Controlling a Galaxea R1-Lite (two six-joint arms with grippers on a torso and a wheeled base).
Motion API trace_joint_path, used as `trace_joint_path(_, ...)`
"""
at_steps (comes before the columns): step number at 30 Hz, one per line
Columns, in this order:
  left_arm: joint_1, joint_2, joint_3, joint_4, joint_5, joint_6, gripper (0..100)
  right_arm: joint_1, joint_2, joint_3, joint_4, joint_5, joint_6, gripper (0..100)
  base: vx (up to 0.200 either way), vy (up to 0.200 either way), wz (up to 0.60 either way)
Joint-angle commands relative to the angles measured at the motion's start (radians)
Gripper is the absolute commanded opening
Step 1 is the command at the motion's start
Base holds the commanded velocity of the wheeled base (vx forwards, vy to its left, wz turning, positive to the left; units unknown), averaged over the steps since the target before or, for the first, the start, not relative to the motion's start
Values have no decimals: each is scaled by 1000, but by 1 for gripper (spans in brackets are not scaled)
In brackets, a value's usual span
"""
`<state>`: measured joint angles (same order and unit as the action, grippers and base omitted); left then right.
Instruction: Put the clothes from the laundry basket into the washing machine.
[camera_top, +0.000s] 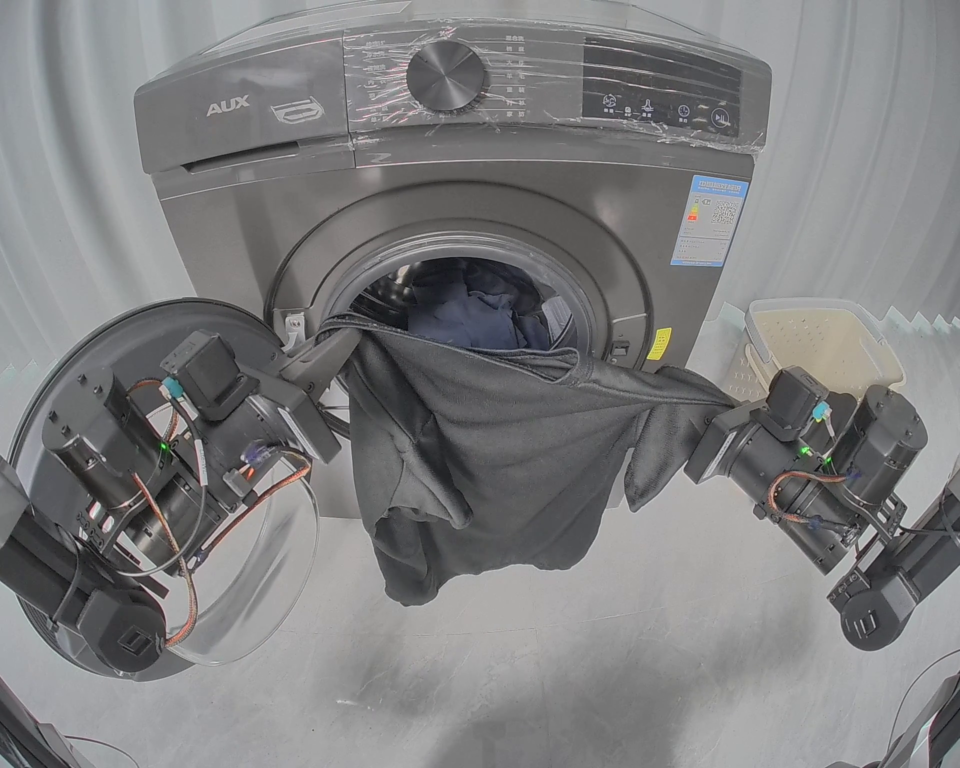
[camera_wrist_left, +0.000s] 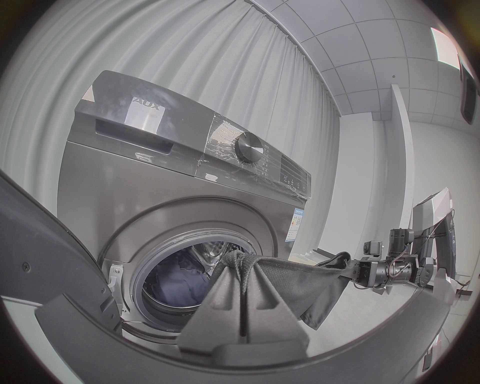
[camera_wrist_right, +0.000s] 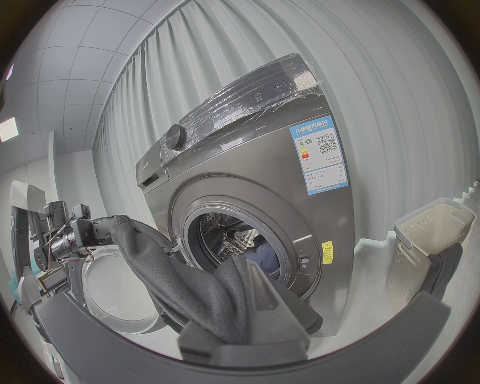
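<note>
The washing machine (camera_top: 450, 200) stands with its round door (camera_top: 90, 345) swung fully open to its left side, leaving the drum mouth uncovered. Inside the drum lies a heap of blue clothes (camera_top: 470, 310), visible above the stretched cloth. Across the front of the machine hangs a dark grey garment (camera_top: 480, 450), its top edge pulled taut in a line over the lower part of the drum mouth, while the rest drops in loose folds down the machine's front panel toward the floor; it is outside the drum and covers the lower rim of the opening. To the right of the machine, just beside its lower corner, sits the pale perforated laundry basket (camera_top: 820, 345), and the right wrist view shows a dark piece of cloth (camera_wrist_right: 442, 270) draped at its near side. The left gripper (camera_top: 335, 350) is at the left edge of the drum mouth, between door hinge and opening, its fingers pressed together on the garment's left corner. The right gripper (camera_top: 715, 410) is off the machine's lower right, in front of the basket, fingers likewise clamped on the garment's bunched right end.
</note>
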<state>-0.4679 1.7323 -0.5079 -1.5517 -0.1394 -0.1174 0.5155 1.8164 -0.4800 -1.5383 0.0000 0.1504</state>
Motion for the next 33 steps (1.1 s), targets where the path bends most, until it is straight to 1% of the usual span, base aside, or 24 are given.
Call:
trace_joint_path(1, -2, 0, 2, -1, 0, -1, 0, 3, 0, 0, 0, 0, 0, 0, 0, 0, 0)
trace_joint_path(22, -2, 1, 0, -1, -6, 2, 0, 14, 3, 1, 0, -3, 5, 0, 0, 0, 0)
trace_joint_path(25, -8, 6, -6, -1, -6, 5, 0, 51, 12, 0, 0, -9, 8, 0, 0, 0, 0)
trace_joint_path(27, -12, 10, -3, -1, -6, 10, 0, 109, 17, -6, 0, -15, 11, 0, 0, 0, 0)
trace_joint_path(29, -11, 13, -14, -1, -5, 4, 0, 158, 52, -14, 3, -31, 11, 0, 0, 0, 0)
trace_joint_path(31, -11, 15, -27, -1, -5, -4, 0, 175, 107, -29, 6, -40, 9, 0, 0, 0, 0)
trace_joint_path(33, -14, 21, -40, -1, -2, -1, 0, 181, 164, -32, 3, -37, 8, 0, 0, 0, 0)
